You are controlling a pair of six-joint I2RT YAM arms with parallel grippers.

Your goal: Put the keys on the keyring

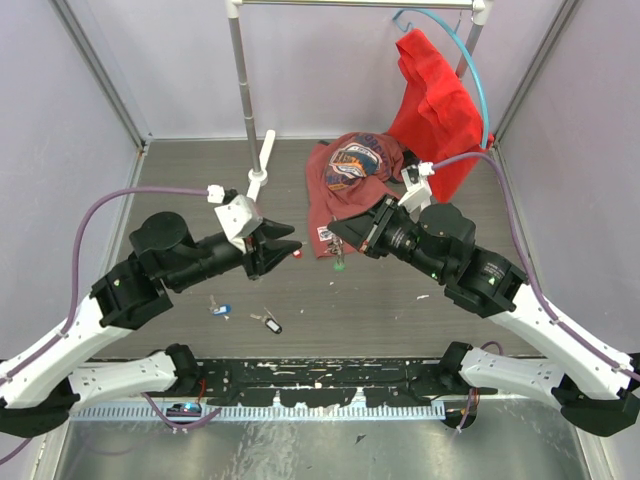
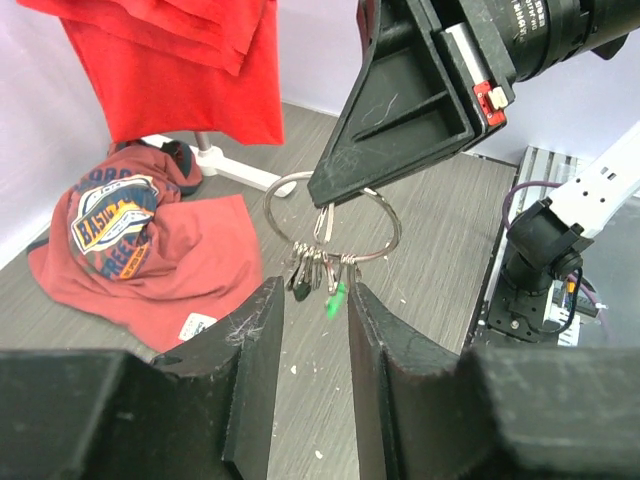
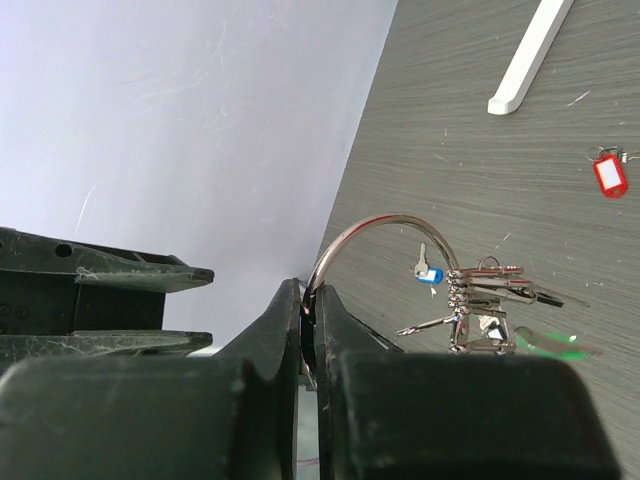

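The right gripper (image 3: 308,297) pinched the keyring (image 3: 385,217) by its rim, ring hanging upright. The left gripper (image 2: 312,300), parted and empty, faced it close by, nearer the loose keys (image 1: 272,324) on the bench (image 1: 400,310).

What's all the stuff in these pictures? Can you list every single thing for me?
keyring: one, silver, pinched in the right fingers
keys on it: a small bunch, silver, with one green tag
blue-tagged key: one, silver, on the table
black-and-white key: one, on the table
red tag: one, on the table
rack: one, silver pole, white foot, at the back
hanger: one, blue, on the rack
bright red shirt: one, hanging on the rack
dark red shirt: one, lying on the table
table: one, grey
left fingers: black, open, facing the bunch
right fingers: black, shut on the keyring
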